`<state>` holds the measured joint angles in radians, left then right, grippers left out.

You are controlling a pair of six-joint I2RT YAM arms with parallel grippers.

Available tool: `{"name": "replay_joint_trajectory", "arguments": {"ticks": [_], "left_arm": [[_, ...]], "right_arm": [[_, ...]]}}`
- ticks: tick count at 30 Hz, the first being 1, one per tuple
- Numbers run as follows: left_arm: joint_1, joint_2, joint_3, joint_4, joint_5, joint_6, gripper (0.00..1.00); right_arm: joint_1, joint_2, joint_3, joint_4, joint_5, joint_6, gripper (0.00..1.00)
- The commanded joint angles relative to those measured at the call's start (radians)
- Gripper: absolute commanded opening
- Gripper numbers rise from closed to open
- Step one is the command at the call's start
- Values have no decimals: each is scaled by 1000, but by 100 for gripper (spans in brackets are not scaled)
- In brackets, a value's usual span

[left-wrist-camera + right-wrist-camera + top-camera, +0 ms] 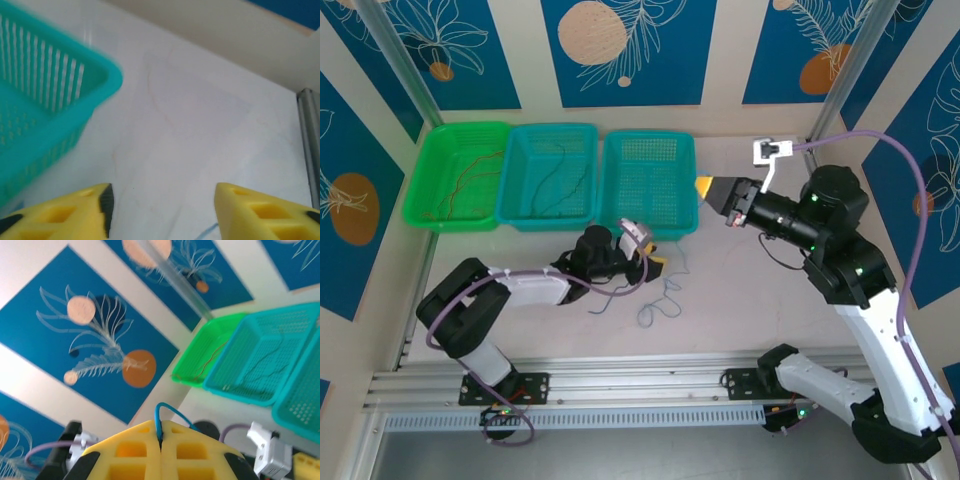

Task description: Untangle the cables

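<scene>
My right gripper (161,440) is shut on a thin blue cable (159,415), which loops out above the yellow fingertips. From above, that gripper (704,187) hangs just right of the right teal basket (650,228). More blue cable (660,298) lies in loose loops on the table in front of that basket. My left gripper (652,258) sits low at the basket's front right corner, open (162,210) with only bare table between its fingers. A bit of blue cable (207,232) shows by its right finger. A red/orange cable (470,172) lies in the green basket, and a dark green cable (558,170) in the middle teal basket.
Three baskets stand in a row at the back: green (440,215), teal (520,218) and the right teal one, whose corner (100,80) is close to my left fingers. A metal post (310,145) stands at the right. Walls enclose the table on three sides.
</scene>
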<state>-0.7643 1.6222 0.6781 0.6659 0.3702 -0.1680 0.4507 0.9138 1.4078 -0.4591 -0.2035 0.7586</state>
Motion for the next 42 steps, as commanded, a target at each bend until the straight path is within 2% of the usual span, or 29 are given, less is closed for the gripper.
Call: {"name": "replay_joint_trajectory", "arguments": {"ticks": [1,4,7,11,17,20,25,28,30,34,36,38,42], "left_arm": [[2,8,-48,45,-72,2,42],[2,1,-88,58,-72,-10,41],[5,-29,-125,112,-36,-30,44],[6,-111,-128,126,80,-13,61],[3,-183,-40,8,181,77,84],[-4,-161,28,-10,227,114,91],[-30,-3,161,105,224,58,93],[-58,113,265,158,143,6,92],[-70,183,312,221,96,-35,85],[-77,293,338,318,74,-104,50],[-79,317,314,328,62,-113,41],[-82,325,272,332,38,-112,37],[-81,316,185,339,9,-105,36]], "right_arm": [[-62,-25,31,12,55,50,0],[-124,-36,31,-16,80,80,0],[-170,-32,30,-32,48,89,0],[-181,-23,37,-24,14,77,0],[-182,16,97,-26,-24,55,0],[-179,36,114,13,-61,78,0],[-164,51,116,87,-83,113,0],[-143,65,126,126,-100,130,0],[-117,78,143,135,-96,130,0],[-92,109,234,107,-35,122,0],[-93,130,298,75,16,126,0],[-99,152,360,61,65,138,0],[-130,205,497,25,136,167,0]]}}
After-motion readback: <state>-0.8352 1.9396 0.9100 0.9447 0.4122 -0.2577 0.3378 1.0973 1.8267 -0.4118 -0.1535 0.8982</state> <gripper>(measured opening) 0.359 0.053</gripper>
